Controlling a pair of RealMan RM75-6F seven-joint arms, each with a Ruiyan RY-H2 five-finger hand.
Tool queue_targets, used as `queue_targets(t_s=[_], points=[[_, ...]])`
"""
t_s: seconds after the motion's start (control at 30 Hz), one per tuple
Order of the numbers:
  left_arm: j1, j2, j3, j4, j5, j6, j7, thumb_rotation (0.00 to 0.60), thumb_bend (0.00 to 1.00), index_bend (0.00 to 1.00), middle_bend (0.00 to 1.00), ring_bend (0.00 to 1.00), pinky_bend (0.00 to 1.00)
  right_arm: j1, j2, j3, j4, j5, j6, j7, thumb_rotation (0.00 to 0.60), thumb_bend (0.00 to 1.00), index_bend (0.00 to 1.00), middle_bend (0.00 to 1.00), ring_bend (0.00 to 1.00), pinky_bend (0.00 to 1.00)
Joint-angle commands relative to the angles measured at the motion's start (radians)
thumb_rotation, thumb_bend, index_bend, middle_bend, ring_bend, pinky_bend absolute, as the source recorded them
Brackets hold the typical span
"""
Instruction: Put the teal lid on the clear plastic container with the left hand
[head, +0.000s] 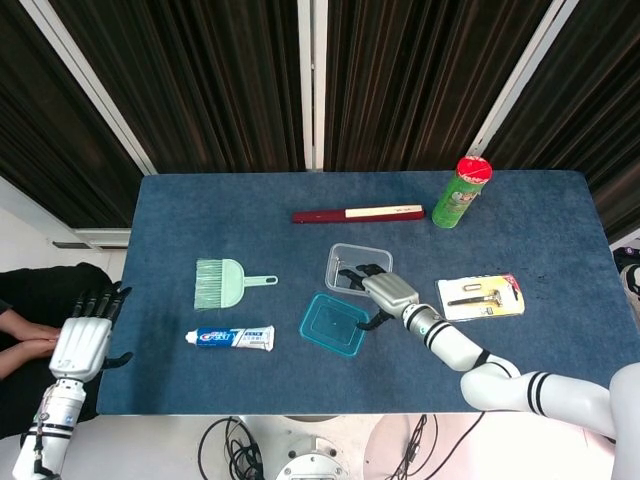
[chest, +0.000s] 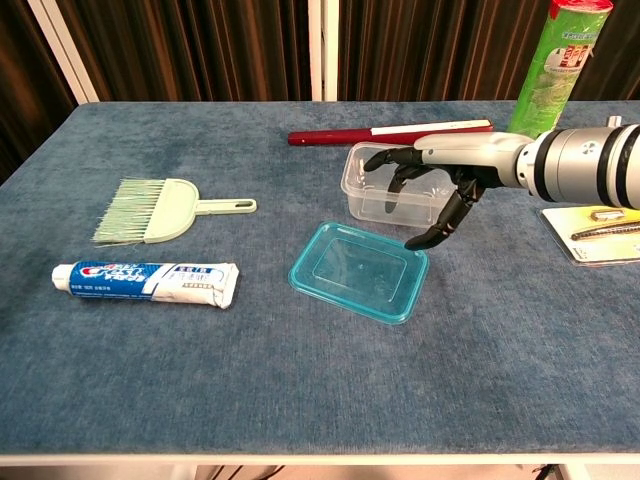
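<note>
The teal lid (head: 333, 323) (chest: 358, 270) lies flat on the blue table, near the middle front. Just behind it and to its right stands the clear plastic container (head: 345, 262) (chest: 365, 185), upright and open at the top. My right hand (head: 380, 290) (chest: 440, 170) straddles the container's right wall, with fingers hooked inside over the rim and the thumb outside, reaching down to the lid's far right corner. My left hand (head: 82, 340) hangs off the table's left front corner with its fingers spread, holding nothing. The chest view does not show it.
A green hand brush with dustpan (head: 222, 283) (chest: 150, 210) and a toothpaste tube (head: 230, 338) (chest: 145, 283) lie at the left. A red and cream stick (head: 357, 214), a green can (head: 462, 192) (chest: 560, 60) and a razor pack (head: 480, 296) lie behind and to the right.
</note>
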Motion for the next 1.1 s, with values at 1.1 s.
queue_targets(t_s=[1.1], points=[[-0.582, -0.258, -0.137, -0.017, 0.079, -0.658, 0.2, 0.6, 0.03, 0.12, 0.09, 0.02, 0.06, -0.508, 0.442, -0.17, -0.396, -0.386, 0.868, -0.074, 0.6, 0.13, 0.0, 0.17, 0.0, 0.0]])
